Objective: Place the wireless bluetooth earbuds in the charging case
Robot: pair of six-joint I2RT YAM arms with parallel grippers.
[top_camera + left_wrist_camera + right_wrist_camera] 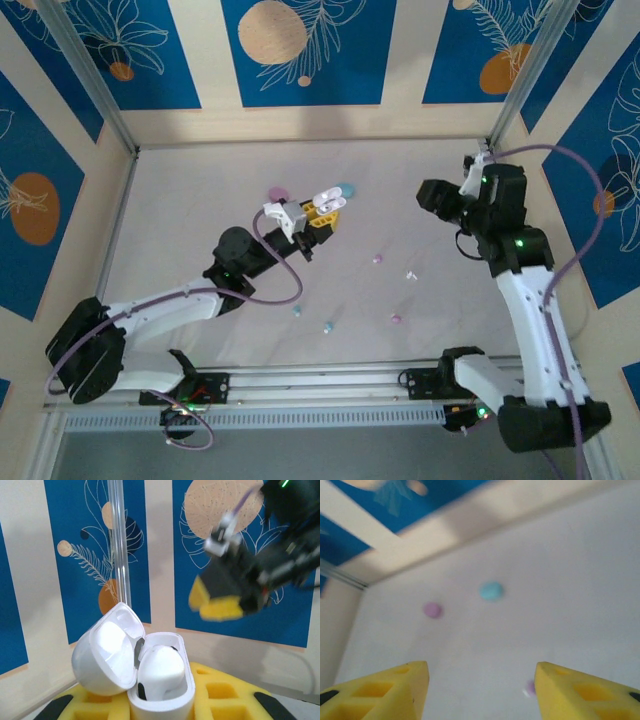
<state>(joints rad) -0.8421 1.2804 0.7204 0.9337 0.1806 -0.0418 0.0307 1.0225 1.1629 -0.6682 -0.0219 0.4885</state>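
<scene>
Earbuds lie loose on the pale table [180,220], 5 of them. 1 pink earbud [377,259] sits near the middle, with a tiny white earbud [410,275] just to its right. A second pink earbud [396,319] lies nearer the arm bases. A light blue earbud [297,310] and another blue earbud [328,327] lie close together below the left arm's wrist.

The left gripper [322,213] is clamped on the white charging case [331,199], its yellow pads [220,690] pressed against the lower body. From the left wrist, the case [160,680] stands open with the lid [105,652] swung to the left. 1 more white earbud [160,670] is seated inside the body, its dark tip low on the left. I cannot tell whether the other socket is filled.

Beyond the held case lie 2 more cases, a pink case [277,194] to its left and a blue case [346,188] just beside the white lid.

The right gripper [432,197] hangs over the right part of the table, well apart from the left one. Its yellow fingers [385,690] stand apart with nothing between them. In the left wrist view it is a blurred dark shape at upper right. Its own camera shows both far cases and a pinkish earbud near the right finger.
</scene>
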